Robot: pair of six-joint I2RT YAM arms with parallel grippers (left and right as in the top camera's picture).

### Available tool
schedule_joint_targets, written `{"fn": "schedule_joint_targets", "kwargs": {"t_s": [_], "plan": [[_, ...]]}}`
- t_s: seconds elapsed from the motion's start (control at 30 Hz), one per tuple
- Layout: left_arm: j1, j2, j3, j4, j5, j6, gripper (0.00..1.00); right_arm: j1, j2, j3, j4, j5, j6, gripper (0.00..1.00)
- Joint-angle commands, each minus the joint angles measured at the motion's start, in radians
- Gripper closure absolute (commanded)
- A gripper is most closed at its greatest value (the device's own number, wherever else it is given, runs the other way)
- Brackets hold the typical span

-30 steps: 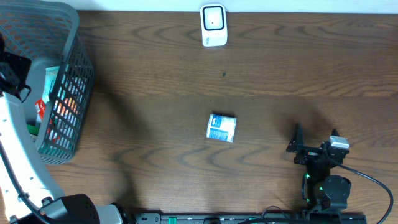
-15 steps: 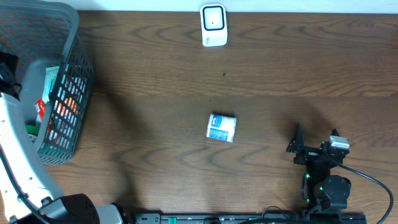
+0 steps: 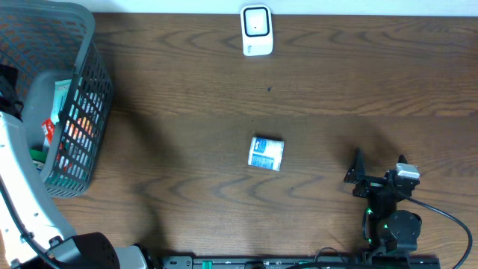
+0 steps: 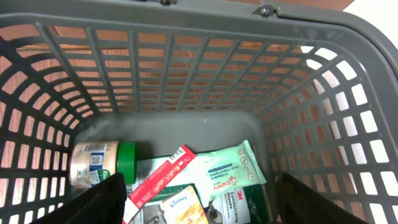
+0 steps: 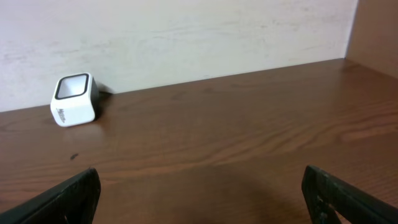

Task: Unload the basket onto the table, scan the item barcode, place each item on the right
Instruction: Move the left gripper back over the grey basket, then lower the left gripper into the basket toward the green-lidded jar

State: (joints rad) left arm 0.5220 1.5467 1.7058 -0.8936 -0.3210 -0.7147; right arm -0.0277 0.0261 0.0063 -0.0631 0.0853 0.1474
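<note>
Dark wood tabletop (image 3: 187,90) fills the overhead view. We note a grey lattice basket (image 3: 91,90) at the left edge, toward the far corner. The white left arm (image 3: 19,194) rises from the near left corner and reaches over the basket's open top. In the left wrist view the left fingers (image 4: 99,205) stand wide apart above the basket floor, with nothing held between them; we cannot tell whether they touch any of the contents. The black right arm (image 3: 388,217) sits at the near edge toward the right corner. Its right fingers (image 5: 65,199) are spread wide at either side of the right wrist view, empty, low over bare wood and facing the far edge. The scanner (image 3: 255,31), a white block with a dark window, stands at the middle of the far edge, against the pale wall. The item (image 3: 267,154), a small white and blue packet, lies flat near the middle of the tabletop, well apart from both arms, the basket and the scanner. Inside the basket we record a pale green wipes packet (image 4: 230,177), a red and white box (image 4: 163,182) lying across it, a jar with a green lid (image 4: 99,163) on its side to the left, and a small yellowish carton (image 4: 183,210) nearest the camera. No barcode is legible on the item from overhead.
</note>
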Motion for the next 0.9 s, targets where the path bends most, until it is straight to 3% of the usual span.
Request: {"fn": "schedule_joint_targets", "kwargs": {"t_s": [0.0,0.87], "plan": [[0.005,0.001,-0.005,-0.003,-0.051,-0.013,0.24,0.005,0.000,-0.001,-0.003,0.003,-0.014,0.01],[0.065,0.002,-0.005,-0.023,-0.159,-0.062,0.24,0.005,0.000,-0.001,-0.003,0.003,-0.014,0.01]]}}
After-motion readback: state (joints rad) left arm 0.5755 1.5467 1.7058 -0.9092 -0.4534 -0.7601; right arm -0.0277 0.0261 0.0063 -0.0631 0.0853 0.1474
